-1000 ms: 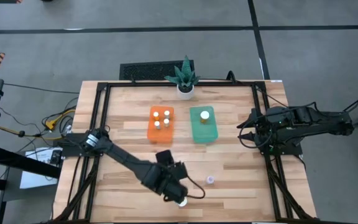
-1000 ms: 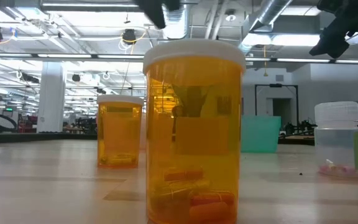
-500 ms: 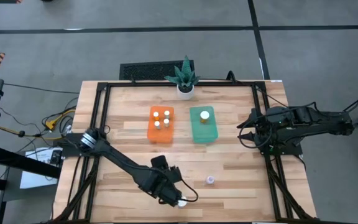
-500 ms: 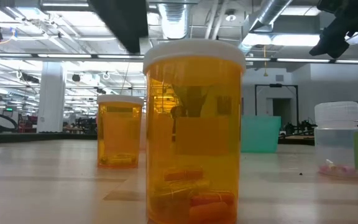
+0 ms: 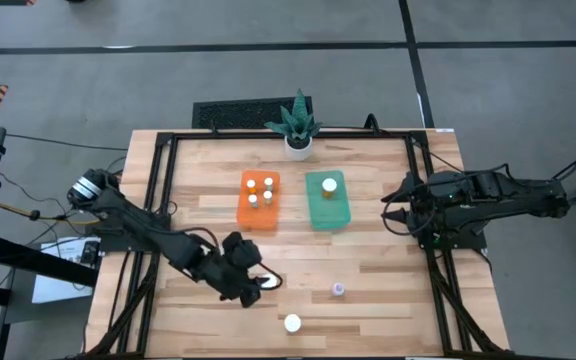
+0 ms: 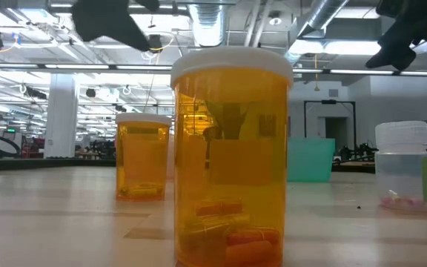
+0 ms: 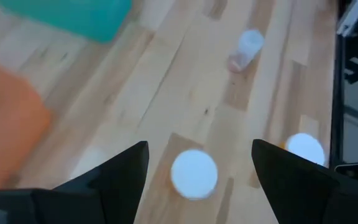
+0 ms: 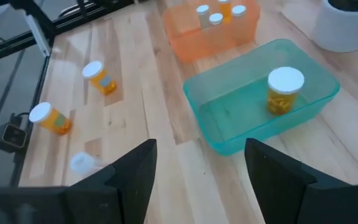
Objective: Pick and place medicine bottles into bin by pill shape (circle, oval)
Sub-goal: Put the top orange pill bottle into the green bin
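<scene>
Since three bottles remain outside the bins, sorting looks a little over half done. Nearest the table's front edge, well in front of the green bin (image 5: 328,205), one amber bottle (image 5: 292,323) stands alone, upright; the low view shows oblong pills in it. Left gripper (image 7: 201,146) hangs over the wood in front of the green bin and to its left, fingers (image 7: 123,171) spread wide and holding nothing, probably lining up a grasp. Wrist view: a second bottle's white cap (image 7: 194,174) sits in the gap between those fingers, below them, untouched. Clear bottle (image 5: 338,290) stands directly in front of the green bin, apart from the gripper. Green bin holds one bottle (image 5: 329,185); orange bin (image 5: 259,214) beside it holds four (image 5: 259,190). Right gripper (image 5: 398,205) waits to the green bin's right, open and empty.
</scene>
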